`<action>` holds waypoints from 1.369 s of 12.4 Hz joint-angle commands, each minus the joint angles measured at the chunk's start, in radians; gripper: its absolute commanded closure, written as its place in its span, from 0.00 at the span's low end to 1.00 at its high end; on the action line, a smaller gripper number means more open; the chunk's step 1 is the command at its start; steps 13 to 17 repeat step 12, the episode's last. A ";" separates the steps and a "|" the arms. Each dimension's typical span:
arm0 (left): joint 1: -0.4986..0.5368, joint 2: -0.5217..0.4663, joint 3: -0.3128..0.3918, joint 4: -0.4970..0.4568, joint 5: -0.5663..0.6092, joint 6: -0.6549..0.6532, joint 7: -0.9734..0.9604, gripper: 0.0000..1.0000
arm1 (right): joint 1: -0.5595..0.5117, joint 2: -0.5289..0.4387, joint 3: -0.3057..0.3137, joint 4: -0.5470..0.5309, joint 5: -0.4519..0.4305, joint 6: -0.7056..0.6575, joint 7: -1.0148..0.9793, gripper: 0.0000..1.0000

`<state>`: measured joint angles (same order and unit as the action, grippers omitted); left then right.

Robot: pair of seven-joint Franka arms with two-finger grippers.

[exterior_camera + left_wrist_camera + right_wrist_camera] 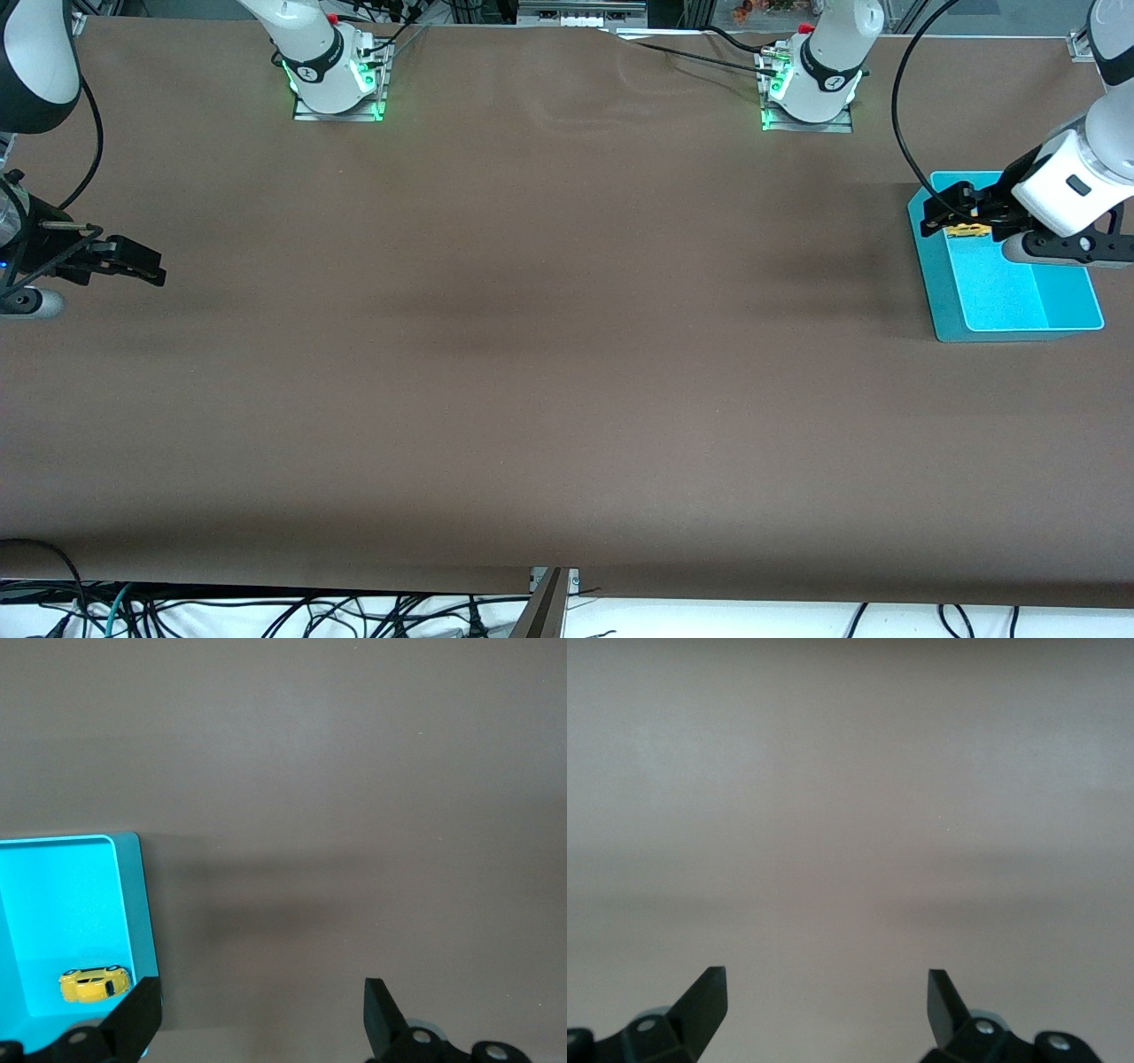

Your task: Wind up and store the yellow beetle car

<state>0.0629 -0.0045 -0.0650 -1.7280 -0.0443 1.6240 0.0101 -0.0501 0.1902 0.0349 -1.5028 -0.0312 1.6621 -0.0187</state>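
The yellow beetle car (pixel 966 230) lies inside the teal bin (pixel 1019 297), in the part of the bin farther from the front camera. In the left wrist view the car (pixel 95 984) rests on the bin's floor (pixel 62 904), close to its wall. My left gripper (pixel 946 213) is open and empty, up in the air over the bin's rim just beside the car; in its wrist view it (pixel 261 1019) spans the rim and bare table. My right gripper (pixel 146 266) is open and empty, waiting high over the table at the right arm's end; its wrist view shows it (pixel 827 1010) over bare table.
The brown table (pixel 549 354) stretches wide between the two grippers. The bin stands near the table's edge at the left arm's end. Cables (pixel 904 106) hang near the left arm.
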 commanded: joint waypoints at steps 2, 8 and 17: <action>0.008 0.008 -0.013 0.028 -0.009 -0.026 0.005 0.00 | -0.002 0.006 0.002 0.021 -0.004 -0.005 0.008 0.00; 0.000 0.009 -0.042 0.039 0.023 -0.023 -0.133 0.00 | -0.002 0.006 0.002 0.021 -0.003 -0.005 0.008 0.00; 0.005 0.009 -0.041 0.044 0.021 -0.021 -0.130 0.00 | -0.002 0.006 0.002 0.021 -0.003 -0.005 0.008 0.00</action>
